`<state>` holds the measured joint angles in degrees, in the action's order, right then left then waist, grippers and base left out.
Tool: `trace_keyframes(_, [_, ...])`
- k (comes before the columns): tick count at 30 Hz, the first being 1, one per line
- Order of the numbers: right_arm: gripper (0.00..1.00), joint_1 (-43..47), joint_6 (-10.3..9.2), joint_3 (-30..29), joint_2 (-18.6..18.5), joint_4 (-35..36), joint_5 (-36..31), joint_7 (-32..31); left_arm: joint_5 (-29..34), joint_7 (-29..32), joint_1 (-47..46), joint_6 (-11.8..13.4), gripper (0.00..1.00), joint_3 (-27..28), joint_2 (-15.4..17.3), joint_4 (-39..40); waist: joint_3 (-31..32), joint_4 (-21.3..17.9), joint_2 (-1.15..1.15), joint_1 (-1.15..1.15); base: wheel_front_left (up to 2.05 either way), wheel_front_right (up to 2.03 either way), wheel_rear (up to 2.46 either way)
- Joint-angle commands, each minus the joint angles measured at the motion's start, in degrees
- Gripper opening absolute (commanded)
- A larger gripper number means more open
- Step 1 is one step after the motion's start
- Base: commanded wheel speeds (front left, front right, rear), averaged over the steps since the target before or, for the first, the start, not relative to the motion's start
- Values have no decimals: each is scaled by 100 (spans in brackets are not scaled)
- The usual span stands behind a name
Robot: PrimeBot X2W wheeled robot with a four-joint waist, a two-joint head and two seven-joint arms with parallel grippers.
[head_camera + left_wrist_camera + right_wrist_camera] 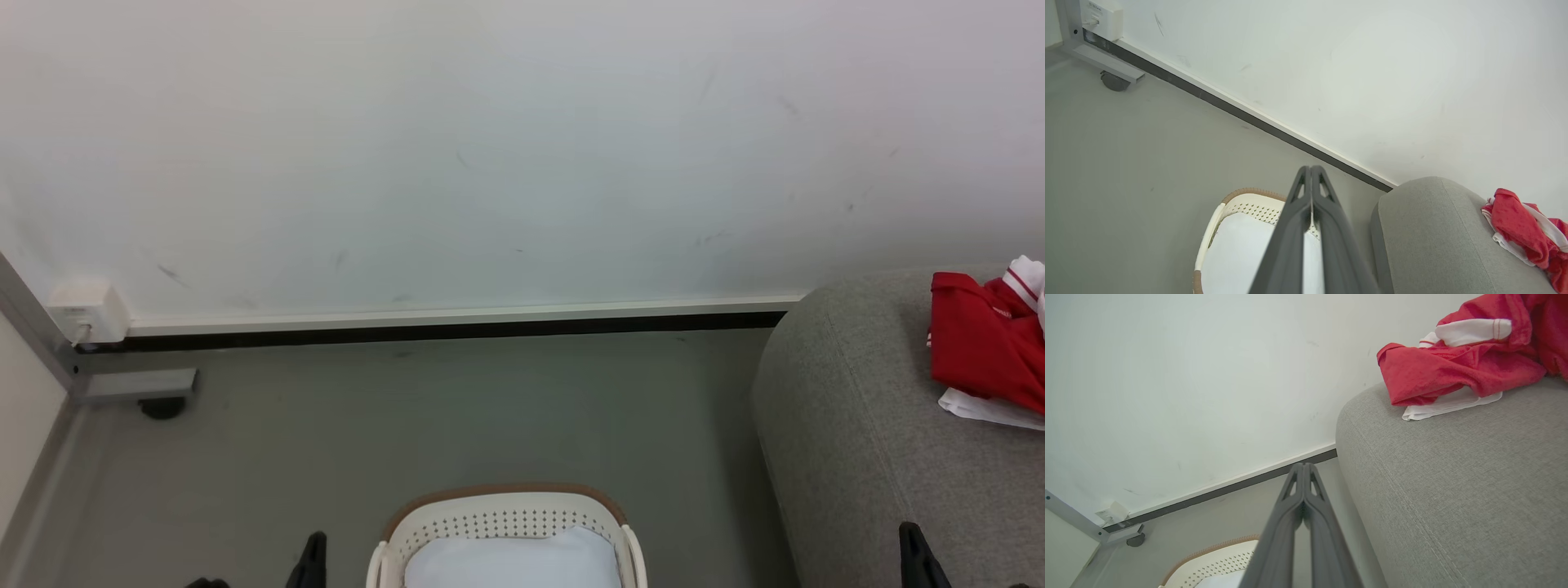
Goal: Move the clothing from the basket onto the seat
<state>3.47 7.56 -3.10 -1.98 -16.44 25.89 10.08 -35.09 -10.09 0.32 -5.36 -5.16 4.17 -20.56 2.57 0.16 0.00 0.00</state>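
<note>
Left gripper (1310, 168) and right gripper (1303, 465) are resting fully closed, gripping nothing. The clothing (984, 351) is lying on the seat (849, 441), at 2 o'clock from the basket (498, 514).

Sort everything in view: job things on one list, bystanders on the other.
Job: red clothing, basket, grey seat.
Bystanders: pale liner in the basket, wall socket, caster.

We find bare floor (490, 408) ahead of our left fingers (1286, 239); the seat (1453, 490) crowds our right fingers (1280, 539), wall (490, 163) beyond.
</note>
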Motion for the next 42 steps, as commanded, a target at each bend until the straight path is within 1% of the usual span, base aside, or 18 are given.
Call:
trace_keyframes(1, [0, -205, -2, -32, -48, 108, 279, -44, -264, 57, -164, -30, 0, 72, 0, 110, -4, 0, 0, 0, 0, 0, 0])
trace_keyframes(20, [0, -421, -4, -115, -66, 153, 1953, -470, -1697, 476, -306, -82, 0, 362, -32, 260, -52, -3, 0, 0, 0, 0, 0])
trace_keyframes(42, [0, -622, -7, -196, -85, 190, 3512, -869, -3043, 874, -436, -130, 0, 637, -64, 401, -109, -6, 0, 0, 0, 0, 0])
